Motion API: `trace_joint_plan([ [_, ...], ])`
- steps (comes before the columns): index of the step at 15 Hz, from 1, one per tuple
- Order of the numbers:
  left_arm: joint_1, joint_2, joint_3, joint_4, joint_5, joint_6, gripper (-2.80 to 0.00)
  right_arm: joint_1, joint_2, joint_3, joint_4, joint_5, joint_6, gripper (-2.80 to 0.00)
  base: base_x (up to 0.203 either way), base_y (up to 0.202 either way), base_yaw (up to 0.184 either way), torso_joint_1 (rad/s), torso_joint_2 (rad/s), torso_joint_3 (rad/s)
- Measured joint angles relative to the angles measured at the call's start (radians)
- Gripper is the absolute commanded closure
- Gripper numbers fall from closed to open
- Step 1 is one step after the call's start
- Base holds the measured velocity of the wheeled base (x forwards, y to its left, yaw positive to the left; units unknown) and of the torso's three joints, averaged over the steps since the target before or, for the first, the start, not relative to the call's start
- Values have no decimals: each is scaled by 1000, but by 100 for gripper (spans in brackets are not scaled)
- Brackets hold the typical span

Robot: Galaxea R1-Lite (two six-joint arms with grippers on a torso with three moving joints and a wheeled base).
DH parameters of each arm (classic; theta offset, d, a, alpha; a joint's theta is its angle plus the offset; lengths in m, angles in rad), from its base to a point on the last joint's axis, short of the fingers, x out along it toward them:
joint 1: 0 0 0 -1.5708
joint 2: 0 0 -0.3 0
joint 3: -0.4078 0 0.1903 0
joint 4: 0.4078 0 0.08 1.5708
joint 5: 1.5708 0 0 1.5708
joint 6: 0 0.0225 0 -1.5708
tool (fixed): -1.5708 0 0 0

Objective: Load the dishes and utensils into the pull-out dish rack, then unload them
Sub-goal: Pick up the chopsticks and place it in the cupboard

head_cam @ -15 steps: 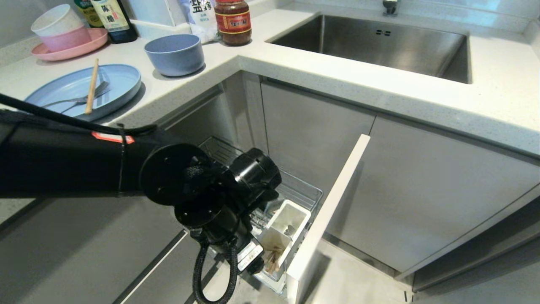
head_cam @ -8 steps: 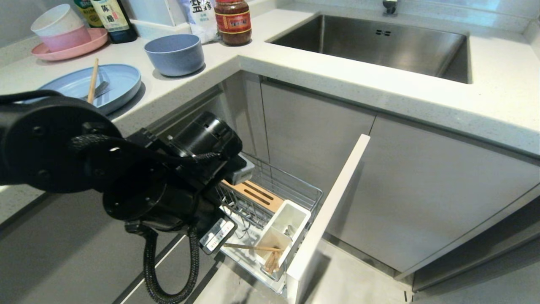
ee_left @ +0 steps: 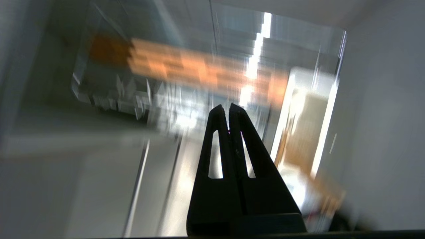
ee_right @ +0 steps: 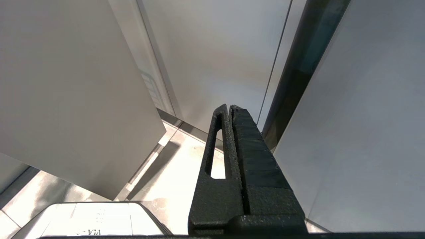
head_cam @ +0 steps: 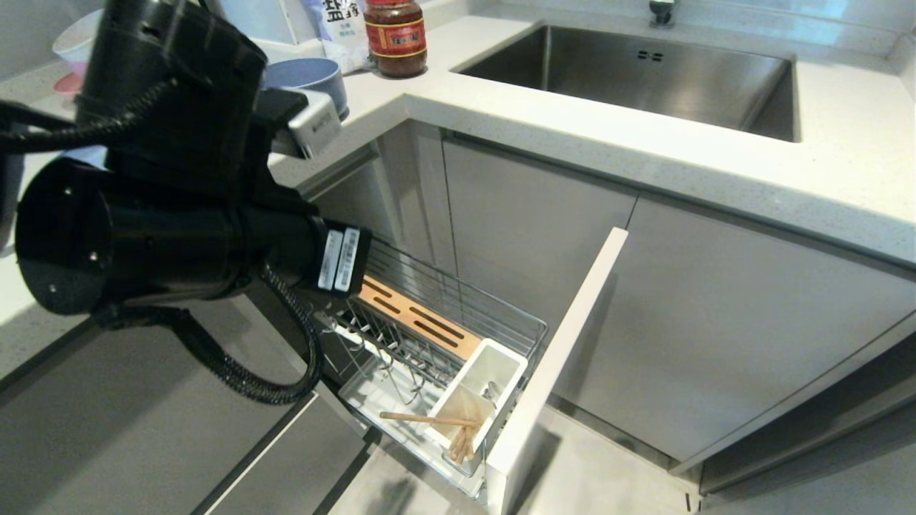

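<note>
Head view: lifting away from the dish rack (head_cam: 458, 336) toward the counter, left gripper (ee_left: 229, 109) now pressed together (empty), leaving a chopstick (head_cam: 422, 418) slanting across the cup (head_cam: 501, 365).

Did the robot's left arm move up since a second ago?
Yes. The left arm rose from beside the white utensil cup in the dish rack up past the countertop edge.

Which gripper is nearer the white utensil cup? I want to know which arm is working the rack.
Left. The left gripper, jaws shut and empty, is above the pull-out dish rack holding the utensil cup. The right gripper hangs by the cabinet doors near the floor.
</note>
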Motion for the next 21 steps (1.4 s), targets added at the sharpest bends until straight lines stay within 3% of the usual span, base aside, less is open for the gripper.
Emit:
trace_joint_plan([
  [2, 13, -23, -13, -126, 54, -29, 0, 0, 0, 0, 0, 0, 0, 0, 0, 0, 0, 0, 0, 0],
  [4, 45, -44, -41, -194, 65, -55, 0, 0, 0, 0, 0, 0, 0, 0, 0, 0, 0, 0, 0, 0],
  [7, 103, -79, -107, -193, 73, -104, 0, 0, 0, 0, 0, 0, 0, 0, 0, 0, 0, 0, 0, 0],
  [9, 180, -100, -148, -172, 82, -109, 0, 0, 0, 0, 0, 0, 0, 0, 0, 0, 0, 0, 0, 0],
  [11, 263, -118, -233, -82, 83, -146, 0, 0, 0, 0, 0, 0, 0, 0, 0, 0, 0, 0, 0, 0],
  [15, 375, -128, -435, 243, 66, -279, 0, 0, 0, 0, 0, 0, -1, 0, 0, 0, 0, 0, 0, 0],
  [18, 484, -105, -527, 414, 2, -306, 0, 0, 0, 0, 0, 0, 0, 0, 0, 0, 0, 0, 0, 0],
  [21, 533, -71, -554, 459, -38, -308, 0, 0, 0, 0, 0, 0, 0, 0, 0, 0, 0, 0, 0, 0],
])
